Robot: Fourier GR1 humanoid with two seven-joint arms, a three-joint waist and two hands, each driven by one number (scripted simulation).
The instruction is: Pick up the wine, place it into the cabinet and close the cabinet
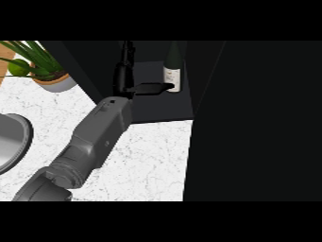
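Wine stands upright inside cabinet, left hand beside

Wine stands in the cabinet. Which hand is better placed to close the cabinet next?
Probably the left. The left hand is already at the open cabinet, fingers straight, beside the wine bottle. The right hand is not in view.

Expect no reading of the wine bottle label: print too small, neck lost in the dark cabinet. Note grey metal cylinder cut off at left edge, potted plant leaves at upper edge, forearm at lower edge.
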